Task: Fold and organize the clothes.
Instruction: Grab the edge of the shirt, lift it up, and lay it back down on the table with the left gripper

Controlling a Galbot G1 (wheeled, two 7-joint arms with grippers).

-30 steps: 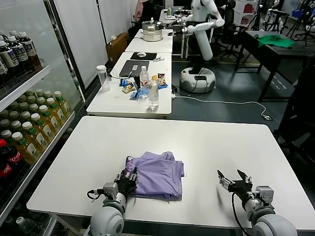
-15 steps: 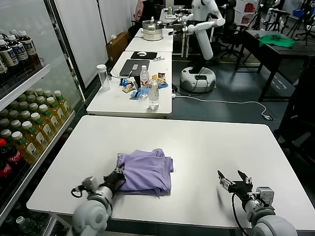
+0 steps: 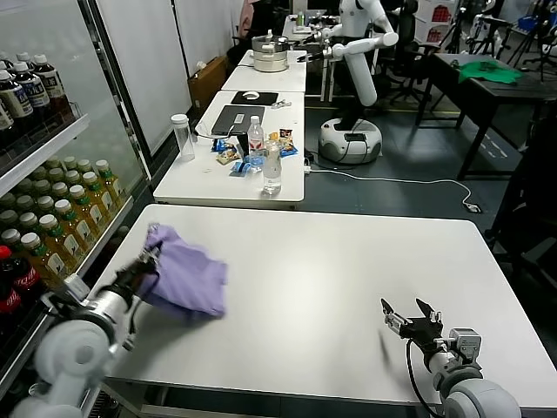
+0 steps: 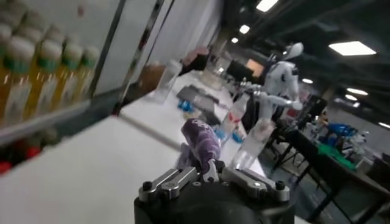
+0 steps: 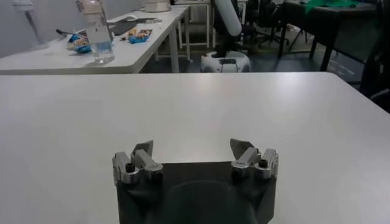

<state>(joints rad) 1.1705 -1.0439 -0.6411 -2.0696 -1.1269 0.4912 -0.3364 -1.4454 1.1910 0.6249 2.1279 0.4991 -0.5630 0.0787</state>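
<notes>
White work table (image 3: 348, 261) fills the lower half of the head view. A second white table (image 3: 209, 178) stands beyond it at 12 o'clock, carrying clear bottles, a laptop and snack packets. Drinks cooler (image 3: 43, 192) along the 9 o'clock side, shelves of yellow-green bottled tea and dark cola; labels are visible but no writing on them is legible. No other readable text in view.

Lavender T-shirt (image 3: 187, 277): folded into a fairly flat panel, at the 9 o'clock edge of the work table, one end raised at the gripper, the rest draping down to the tabletop. In the left wrist view a roll of the purple cloth (image 4: 200, 141) sticks up from between the fingers.

Left gripper (image 3: 150, 258): at 9 o'clock over the table's left edge, clenched on the upper end of the T-shirt, jaws almost together with fabric pinched between them.

Right gripper (image 3: 412, 317): at 5 o'clock, low over the near right part of the table, jaws spread wide, nothing between them, well apart from the T-shirt. The right wrist view shows both fingertips (image 5: 144, 148) apart above bare white tabletop.
</notes>
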